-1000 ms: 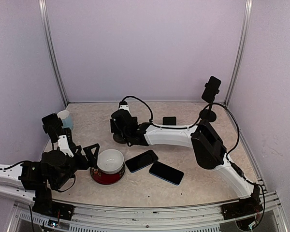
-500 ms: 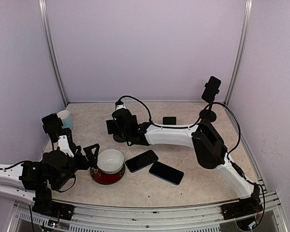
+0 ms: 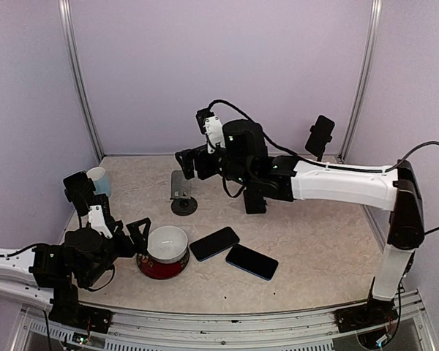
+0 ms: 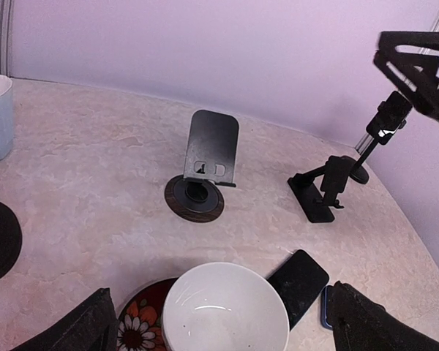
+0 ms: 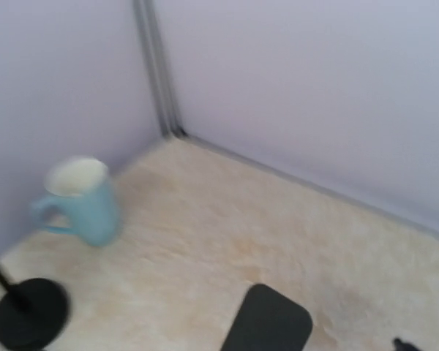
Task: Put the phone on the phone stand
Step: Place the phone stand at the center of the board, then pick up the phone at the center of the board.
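Top external, two phones [image 3: 214, 243], one bowl [image 3: 164, 248], one mug [image 3: 99, 179].

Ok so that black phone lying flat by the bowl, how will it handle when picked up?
The black phone looks thin and rigid, lying flat on the table, so there is probably little edge to pinch. Its smooth face likely makes it slide when nudged.

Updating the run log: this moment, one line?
phone stand: empty; phones: flat on table; right end effector: open, near stand; left end effector: open
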